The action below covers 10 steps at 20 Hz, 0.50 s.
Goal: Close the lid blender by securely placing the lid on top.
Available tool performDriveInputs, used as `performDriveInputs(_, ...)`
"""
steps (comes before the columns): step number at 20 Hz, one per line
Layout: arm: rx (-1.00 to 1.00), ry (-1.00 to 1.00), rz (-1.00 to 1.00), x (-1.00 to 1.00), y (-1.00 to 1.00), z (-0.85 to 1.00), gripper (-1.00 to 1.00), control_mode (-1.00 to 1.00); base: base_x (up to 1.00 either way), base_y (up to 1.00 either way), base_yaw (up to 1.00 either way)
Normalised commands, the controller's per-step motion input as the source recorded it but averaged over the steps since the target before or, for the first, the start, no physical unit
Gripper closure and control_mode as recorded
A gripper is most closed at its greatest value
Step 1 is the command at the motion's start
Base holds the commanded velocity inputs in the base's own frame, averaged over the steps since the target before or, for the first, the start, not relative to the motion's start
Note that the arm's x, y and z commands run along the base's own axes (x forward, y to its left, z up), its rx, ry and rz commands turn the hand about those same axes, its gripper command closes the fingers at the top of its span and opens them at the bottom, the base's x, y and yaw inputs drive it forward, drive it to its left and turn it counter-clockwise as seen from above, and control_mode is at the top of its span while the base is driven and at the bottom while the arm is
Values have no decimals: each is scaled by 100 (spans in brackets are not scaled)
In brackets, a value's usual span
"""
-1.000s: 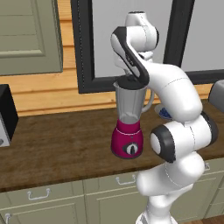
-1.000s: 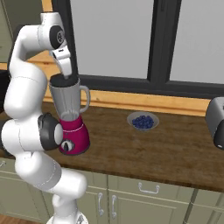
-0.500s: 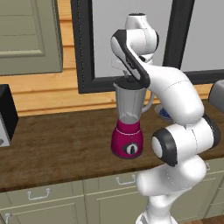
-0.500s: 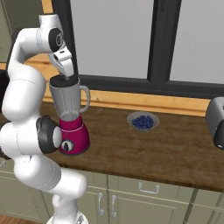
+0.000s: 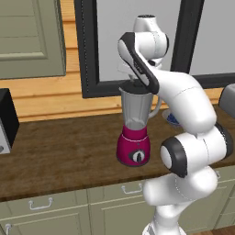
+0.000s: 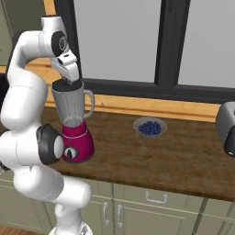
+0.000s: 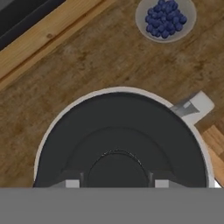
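Lid [image 7: 122, 144] seated on blender [image 6: 72, 120] rim, apparently centred. Fingers [image 7: 72, 183] straddling its knob; pinched or loose, impossible to tell. Risk: lifting while clamped unseats lid.

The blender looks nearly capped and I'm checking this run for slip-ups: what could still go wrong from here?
1. The lid covers the jar mouth, but the rim shows wider at the right, so it may sit off-centre and not seat.
2. The gripper is right over the blender; pressing off-axis could tip the tall jar toward the bowl of berries.
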Motion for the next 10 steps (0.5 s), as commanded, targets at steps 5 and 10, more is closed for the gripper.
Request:
performDriveInputs(5, 0, -4, 0, -5, 0, 30, -100, -100, 0, 0, 0)
performDriveInputs(10, -3, -3, 1, -35, 10, 20, -100, -100, 0, 0, 0)
